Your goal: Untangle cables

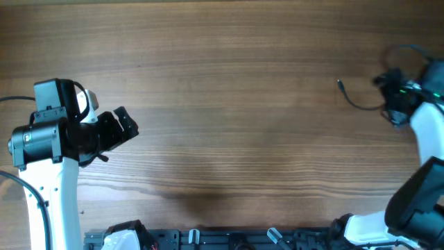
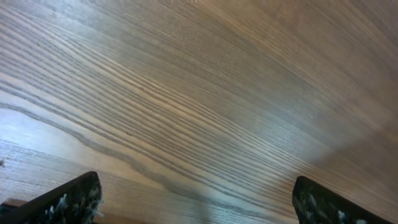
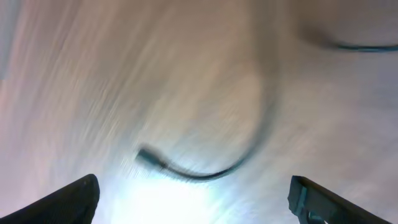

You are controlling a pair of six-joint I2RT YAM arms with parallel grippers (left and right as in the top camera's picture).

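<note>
A thin dark cable (image 1: 357,103) lies on the wooden table at the far right, its small plug end (image 1: 341,85) pointing left. In the blurred right wrist view the same cable (image 3: 205,173) curves just ahead of my open right gripper (image 3: 196,208), apart from both fingers, with its plug (image 3: 146,155) to the left. A second thin cable (image 3: 364,47) shows at the top right, also seen overhead as a thin cable (image 1: 409,48). My right gripper (image 1: 387,98) hovers over the cable's right end. My left gripper (image 1: 119,135) stands open at the far left over bare wood, with nothing between its fingers (image 2: 68,200).
The wooden table (image 1: 229,125) stretches between the two arms. A dark rail with fittings (image 1: 229,239) runs along the front edge. The right arm's white body (image 1: 427,139) stands at the right edge and the left arm's base (image 1: 48,194) at the left.
</note>
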